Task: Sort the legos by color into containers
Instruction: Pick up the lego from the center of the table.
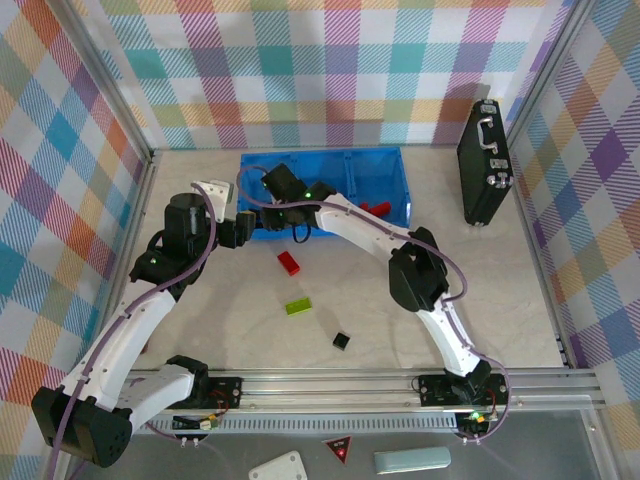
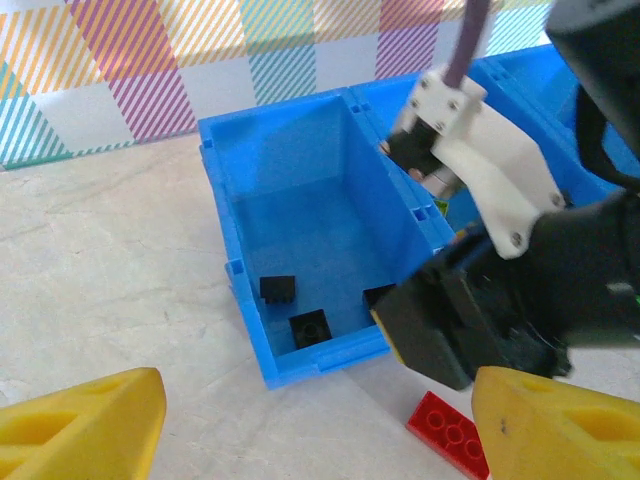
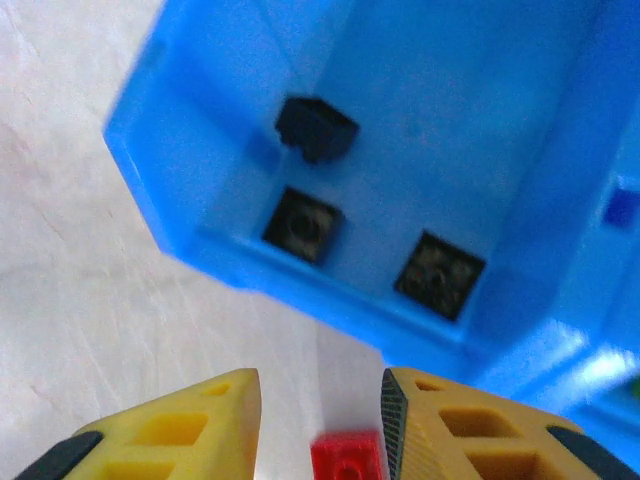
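The blue tray (image 1: 400,165) of containers stands at the back of the table. Its left compartment (image 2: 300,190) holds three black legos (image 3: 302,222), one of them tilted (image 3: 315,127). Red legos (image 1: 378,208) lie in the right compartment. On the table in front lie a red lego (image 1: 289,263), a green one (image 1: 298,307) and a black one (image 1: 341,341). My right gripper (image 3: 320,420) hovers over the tray's near-left corner, open and empty, with the red lego (image 3: 348,457) on the table below the gap. My left gripper (image 2: 320,440) is open beside that corner, holding nothing.
A black briefcase (image 1: 483,163) stands upright at the back right. Checkered walls close in the left, back and right sides. A metal rail (image 1: 330,380) runs along the near edge. The right arm's wrist (image 2: 480,170) crosses close in front of the left wrist camera.
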Tool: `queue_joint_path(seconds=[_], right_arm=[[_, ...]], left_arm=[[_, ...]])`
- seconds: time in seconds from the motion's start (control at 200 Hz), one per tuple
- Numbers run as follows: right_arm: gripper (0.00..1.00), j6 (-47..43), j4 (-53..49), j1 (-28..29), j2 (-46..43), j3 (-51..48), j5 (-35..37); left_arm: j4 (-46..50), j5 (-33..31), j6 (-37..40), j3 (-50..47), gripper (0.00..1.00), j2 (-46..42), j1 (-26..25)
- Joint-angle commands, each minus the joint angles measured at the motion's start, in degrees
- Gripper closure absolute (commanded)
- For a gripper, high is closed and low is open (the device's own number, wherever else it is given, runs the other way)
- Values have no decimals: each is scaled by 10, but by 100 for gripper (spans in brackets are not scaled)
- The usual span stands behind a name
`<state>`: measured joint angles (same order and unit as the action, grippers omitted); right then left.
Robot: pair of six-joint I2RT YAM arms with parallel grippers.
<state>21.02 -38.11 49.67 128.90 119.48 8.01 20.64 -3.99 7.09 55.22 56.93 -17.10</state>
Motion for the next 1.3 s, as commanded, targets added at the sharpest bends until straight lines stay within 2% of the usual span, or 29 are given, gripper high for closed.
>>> queue_joint_path(seconds=[0.0,0.225,0.505,1.295], right_arm=[[61,11,-28,7,-46,-41,-16],[60,8,-42,21,-77,-107,-16],[57,3,-39,39,-73,-157,9],[53,6,-33,47,-9,-152,1]], left_arm=[[-11,-9,6,8,20,-6,4],[-9,-11,6,8,20,-6,4],[-9,-15,7,6,20,-5,4],[-8,-11,7,9,20,0,4]])
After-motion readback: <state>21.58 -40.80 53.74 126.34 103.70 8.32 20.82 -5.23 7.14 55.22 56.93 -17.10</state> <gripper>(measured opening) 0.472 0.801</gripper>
